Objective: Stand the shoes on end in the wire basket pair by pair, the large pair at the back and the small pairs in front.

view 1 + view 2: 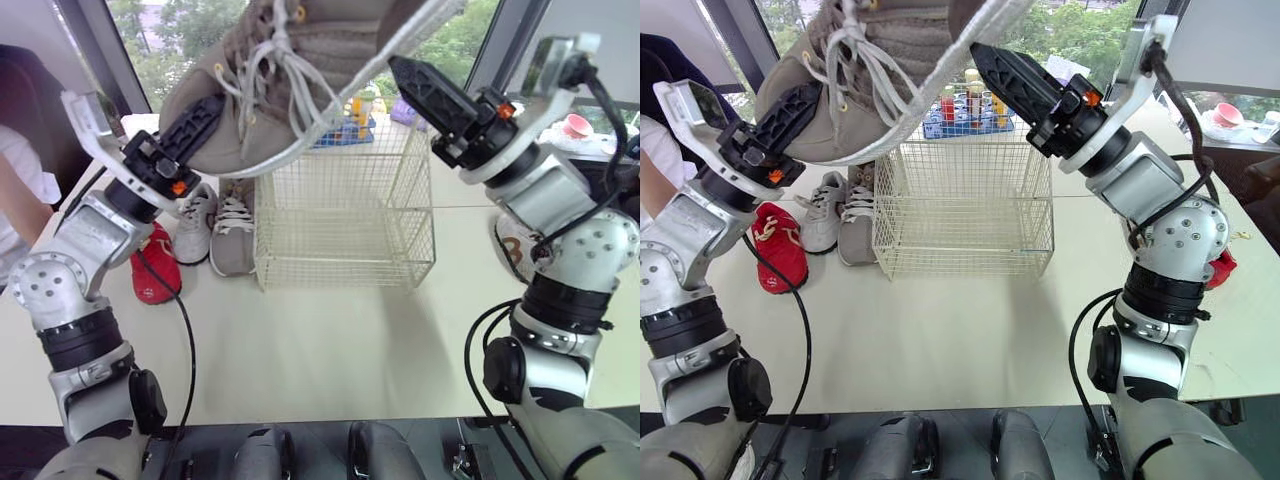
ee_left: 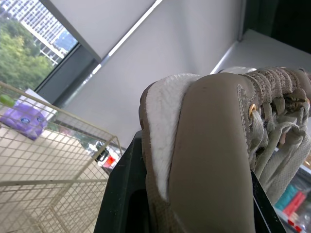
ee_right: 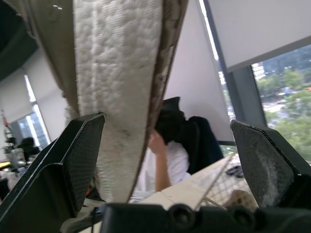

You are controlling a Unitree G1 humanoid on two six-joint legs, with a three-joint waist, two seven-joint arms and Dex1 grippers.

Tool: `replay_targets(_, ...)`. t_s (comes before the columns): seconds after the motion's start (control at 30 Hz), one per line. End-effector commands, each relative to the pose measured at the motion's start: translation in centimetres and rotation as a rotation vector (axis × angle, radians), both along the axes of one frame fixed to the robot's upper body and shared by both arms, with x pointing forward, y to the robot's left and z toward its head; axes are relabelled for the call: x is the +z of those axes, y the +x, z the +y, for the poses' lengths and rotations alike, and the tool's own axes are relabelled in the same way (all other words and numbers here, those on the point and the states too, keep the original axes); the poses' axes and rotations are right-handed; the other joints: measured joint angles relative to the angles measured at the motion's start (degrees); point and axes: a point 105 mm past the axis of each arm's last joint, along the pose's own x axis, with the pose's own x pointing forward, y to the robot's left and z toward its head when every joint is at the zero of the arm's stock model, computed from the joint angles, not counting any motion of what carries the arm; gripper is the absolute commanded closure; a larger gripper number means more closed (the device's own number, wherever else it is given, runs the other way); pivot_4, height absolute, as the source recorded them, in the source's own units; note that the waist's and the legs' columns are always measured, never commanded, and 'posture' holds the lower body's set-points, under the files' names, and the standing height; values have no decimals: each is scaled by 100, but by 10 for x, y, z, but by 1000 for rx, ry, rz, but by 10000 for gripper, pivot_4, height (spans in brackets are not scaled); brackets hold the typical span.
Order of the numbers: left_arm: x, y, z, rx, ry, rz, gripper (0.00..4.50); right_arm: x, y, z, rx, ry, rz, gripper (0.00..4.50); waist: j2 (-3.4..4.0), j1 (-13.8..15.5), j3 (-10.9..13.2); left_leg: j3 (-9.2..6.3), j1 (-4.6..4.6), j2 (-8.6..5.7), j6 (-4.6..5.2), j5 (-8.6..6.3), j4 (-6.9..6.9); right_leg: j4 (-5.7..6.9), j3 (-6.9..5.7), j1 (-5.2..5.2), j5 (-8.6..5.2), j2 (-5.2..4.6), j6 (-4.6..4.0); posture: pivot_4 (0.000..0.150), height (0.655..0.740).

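Aloft, tan shoe; by wrist view, right fingers apparently apart

Both head eyes look forward and down over the pale tabletop, sharing the cream wire basket. Each wrist camera peers upward, close against the tan suede shoe.

Blue rack, perhaps of bottles, on the white table; a person's white sleeve at left.
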Motion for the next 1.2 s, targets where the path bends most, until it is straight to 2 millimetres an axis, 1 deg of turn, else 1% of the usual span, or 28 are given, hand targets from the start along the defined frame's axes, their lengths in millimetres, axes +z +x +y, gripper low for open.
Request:
replay_targets(0.03,1,0,-8,18,15,-6,38163,21,-31,19,109,-12,-136,278,-3,-1,0,-1,0,0,3,-2,0,0,0,0,0,0,0,1500,7400)
replay_targets(0.17,4,4,-7,38,-20,1,38163,18,-33,26,131,-47,-149,278,-3,-10,0,0,-2,0,13,-7,0,-2,0,-1,0,0,0,1500,7400)
replay_targets(0.2,4,3,-8,33,-9,-2,38163,21,-31,26,122,-29,-145,278,-3,-11,0,-1,-2,0,13,-8,0,-2,0,-1,0,0,0,1500,7400)
replay_targets(0.3,-1,-3,-18,-2,32,-4,38163,31,-25,27,100,30,-137,278,-3,-24,0,-1,-2,1,13,-7,0,-1,-1,-3,0,1,0,1500,7400)
replay_targets(0.43,-18,-8,-34,-28,114,12,38163,45,-21,35,108,108,-105,278,-3,-31,0,-1,-2,3,8,-5,-2,0,0,-4,0,3,0,1500,7400)
replay_targets(0.53,-24,-9,-41,-31,107,27,38163,49,-21,42,126,135,-83,278,-3,-13,0,-1,-2,4,5,-3,-2,0,0,-4,0,3,0,1500,7400)
replay_targets(0.63,-24,-11,-47,-36,99,24,38163,49,-22,47,131,133,-77,278,-3,0,0,-1,-7,1,13,-8,-1,-4,-1,-3,0,-1,0,1500,7400)
replay_targets(0.67,-24,-11,-48,-34,92,26,38163,48,-22,48,130,132,-73,5496,-3,1,0,-1,-8,-1,14,-8,0,-5,-1,-4,0,-3,0,1500,7400)
replay_targets(0.7,-24,-11,-48,-32,90,27,38163,48,-22,48,129,132,-71,8882,-3,-3,0,-1,-10,-3,15,-8,0,-6,-1,-4,0,-4,0,1500,7400)
replay_targets(0.77,-26,-11,-50,-33,97,28,38163,48,-22,48,126,131,-69,17454,-3,-13,0,0,-11,-3,15,-9,1,-8,-1,-5,0,-4,0,1500,7400)
replay_targets(0.83,-29,-13,-52,-34,124,31,38163,48,-22,48,119,122,-75,23882,-2,-17,0,0,-11,-2,15,-9,0,-7,-1,-6,0,-3,0,1500,7400)
replay_targets(0.87,-30,-13,-52,-33,129,33,38163,49,-21,47,113,115,-79,25861,-2,-21,0,0,-11,-1,16,-9,-1,-6,-1,-7,0,-2,0,1500,7400)
replay_targets(0.9,-30,-13,-51,-33,128,36,38163,50,-21,47,109,111,-82,26931,-2,-23,0,-1,-11,0,18,-11,-1,-6,-1,-7,0,0,0,1500,7400)
replay_targets(0.97,-29,-12,-49,-33,121,40,27889,51,-19,44,98,94,-87,27237,-2,-22,0,-1,-11,1,37,-22,-1,-4,-2,-9,0,1,0,1500,7400)
replay_targets(1.0,-29,-12,-48,-35,125,38,23790,53,-17,42,87,80,-92,27239,-1,-22,1,-1,-11,1,39,-23,-1,-4,-2,-9,0,1,0,1500,7400)
replay_targets(1.03,-28,-13,-47,-36,135,32,18098,55,-15,40,76,67,-100,27239,0,-24,1,-1,-11,0,39,-23,-1,-4,-2,-9,0,1,0,1500,7400)
replay_targets(1.13,-26,-13,-41,-20,175,9,2948,67,-9,32,38,21,-136,27239,0,-26,2,-1,-12,1,41,-24,-2,-6,-2,-12,0,3,0,1500,7400)
replay_targets(1.17,-26,-13,-38,-10,193,0,501,72,-7,28,24,-4,-160,27239,0,-24,2,0,-13,1,42,-25,-2,-5,-2,-14,0,3,0,1500,7400)
replay_targets(1.2,-26,-13,-35,3,214,-9,501,77,-4,23,5,-32,-188,27239,0,-25,2,-1,-13,1,43,-25,-3,-6,-2,-14,0,3,0,1500,7400)
